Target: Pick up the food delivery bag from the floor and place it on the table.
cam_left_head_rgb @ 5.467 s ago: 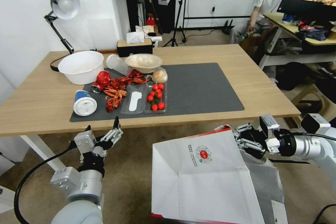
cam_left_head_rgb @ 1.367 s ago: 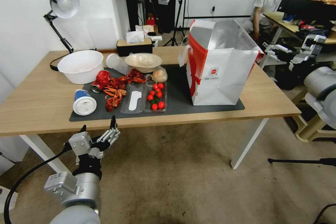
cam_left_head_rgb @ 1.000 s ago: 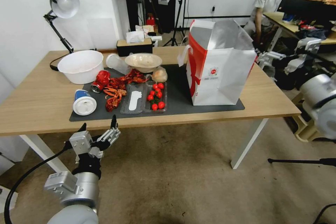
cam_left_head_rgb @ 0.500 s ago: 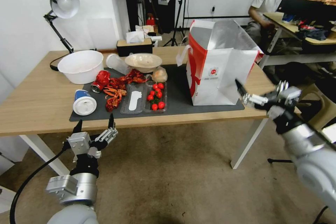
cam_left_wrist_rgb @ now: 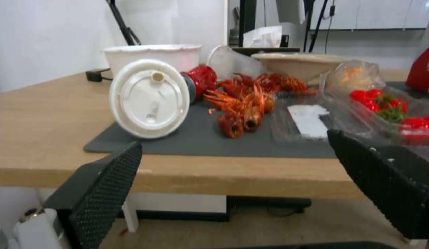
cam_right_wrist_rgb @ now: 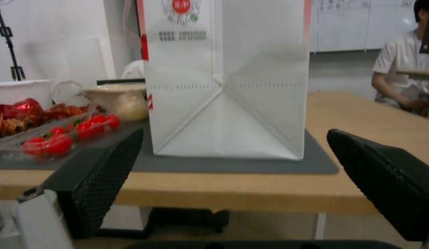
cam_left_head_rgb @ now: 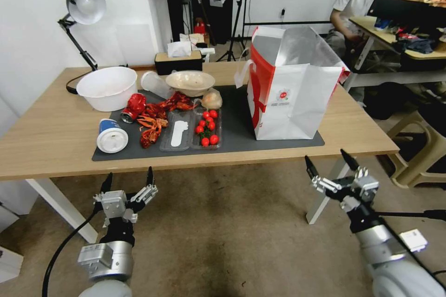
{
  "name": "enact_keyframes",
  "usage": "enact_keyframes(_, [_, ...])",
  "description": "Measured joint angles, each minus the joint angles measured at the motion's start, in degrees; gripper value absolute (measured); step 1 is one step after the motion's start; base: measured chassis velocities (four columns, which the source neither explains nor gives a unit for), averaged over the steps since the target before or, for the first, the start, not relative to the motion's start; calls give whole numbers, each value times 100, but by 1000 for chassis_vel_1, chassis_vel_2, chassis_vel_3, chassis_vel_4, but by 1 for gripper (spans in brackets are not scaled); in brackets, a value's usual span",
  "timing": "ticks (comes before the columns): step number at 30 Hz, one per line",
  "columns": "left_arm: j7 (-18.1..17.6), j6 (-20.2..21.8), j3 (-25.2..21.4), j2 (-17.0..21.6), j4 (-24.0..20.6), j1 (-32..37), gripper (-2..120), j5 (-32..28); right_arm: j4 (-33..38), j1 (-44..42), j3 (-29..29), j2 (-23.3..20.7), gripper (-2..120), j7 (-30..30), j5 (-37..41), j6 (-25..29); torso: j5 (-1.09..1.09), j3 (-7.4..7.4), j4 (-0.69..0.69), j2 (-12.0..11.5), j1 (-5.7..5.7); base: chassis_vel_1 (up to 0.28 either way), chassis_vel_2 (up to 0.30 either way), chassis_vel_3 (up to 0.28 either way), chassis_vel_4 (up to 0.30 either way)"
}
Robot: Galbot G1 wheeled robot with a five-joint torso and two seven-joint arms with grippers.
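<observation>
The food delivery bag [cam_left_head_rgb: 290,90], white with red side panels and foil lining, stands upright and open on the dark grey mat at the right part of the table [cam_left_head_rgb: 55,130]. In the right wrist view the bag [cam_right_wrist_rgb: 228,86] rests on the mat just beyond the table [cam_right_wrist_rgb: 385,114] edge. My right gripper [cam_left_head_rgb: 327,162] hangs open and empty below the table's front edge, above the floor [cam_left_head_rgb: 223,236], apart from the bag. The right gripper [cam_right_wrist_rgb: 235,133] faces the bag's front. My left gripper [cam_left_head_rgb: 129,181] is open and empty below the front edge at the left.
On the mat's left half lie a blue cup [cam_left_head_rgb: 111,137], crayfish shells [cam_left_head_rgb: 155,120], a tomato tray [cam_left_head_rgb: 206,127], and two bowls [cam_left_head_rgb: 108,86]. A desk lamp [cam_left_head_rgb: 83,4] stands at the back left. A white table leg [cam_left_head_rgb: 325,195] is beside my right gripper. A stool [cam_left_head_rgb: 418,158] stands at the right.
The bag went from low in my right gripper in front of the table to standing on the mat. My right arm let go, swung away and down below the table edge. The left gripper sank slightly.
</observation>
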Motion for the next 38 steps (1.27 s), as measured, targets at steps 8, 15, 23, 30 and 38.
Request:
enact_keyframes(8, [114,-159,19,-48,189,95,100,92,-188,210,-260,306,100,-5,-157,-53,0,0,2,0,0,0,0,0,0])
enact_keyframes(15, [189,-352,-49,-50,391,80,100,190,-288,393,-389,345,100,8,-110,-157,0,1,1,0,0,0,0,0,0])
enact_keyframes(23, [185,-386,-66,-52,466,81,100,253,-317,482,-425,293,100,-10,-84,-208,1,1,1,0,0,0,0,0,0])
enact_keyframes(30, [181,-386,-68,-51,467,79,100,253,-317,483,-424,286,100,-12,-77,-211,0,1,1,0,0,0,0,0,0])
enact_keyframes(38, [177,-382,-68,-50,463,79,100,253,-316,482,-422,284,100,-13,-74,-213,1,0,1,0,0,0,0,0,0])
